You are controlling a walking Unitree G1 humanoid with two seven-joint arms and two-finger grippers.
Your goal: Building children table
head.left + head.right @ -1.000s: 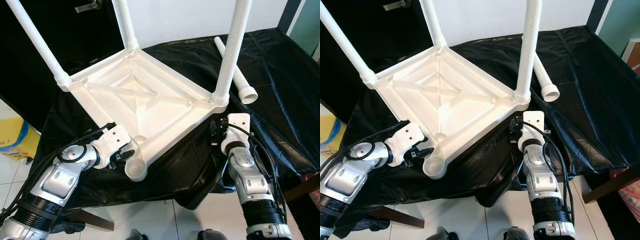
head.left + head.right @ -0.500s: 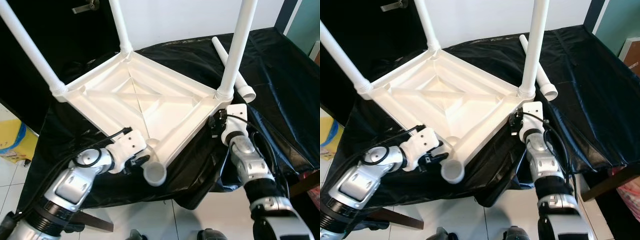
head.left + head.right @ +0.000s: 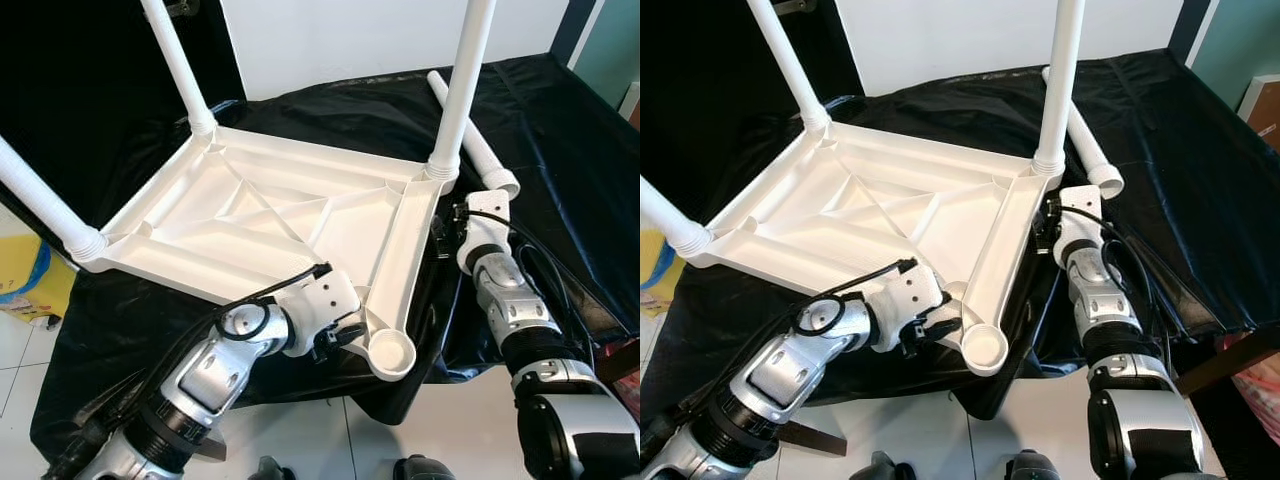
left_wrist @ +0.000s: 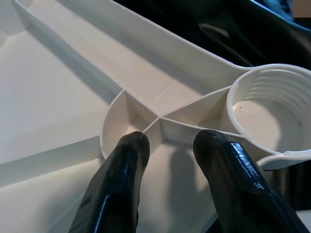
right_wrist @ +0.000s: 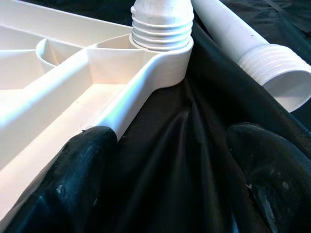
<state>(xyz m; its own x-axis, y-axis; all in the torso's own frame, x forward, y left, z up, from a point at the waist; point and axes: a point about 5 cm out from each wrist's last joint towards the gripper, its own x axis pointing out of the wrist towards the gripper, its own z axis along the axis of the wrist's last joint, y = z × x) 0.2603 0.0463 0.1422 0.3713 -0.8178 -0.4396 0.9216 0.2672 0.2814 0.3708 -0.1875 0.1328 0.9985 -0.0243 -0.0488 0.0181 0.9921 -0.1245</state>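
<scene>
On the black-draped work surface (image 3: 560, 130) the upturned white plastic tabletop (image 3: 290, 215) carries 3 screwed-in white legs, its near corner socket (image 3: 390, 352) empty, the loose fourth white leg (image 3: 480, 150) lying far right; the left gripper (image 4: 170, 145) is open at the ribs, the right gripper (image 5: 165, 160) is spread beside the rim.

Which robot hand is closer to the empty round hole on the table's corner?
Left. The left gripper is right beside the empty socket, fingers on the rim next to it. The right gripper is farther back, by the corner with a leg in it.
</scene>
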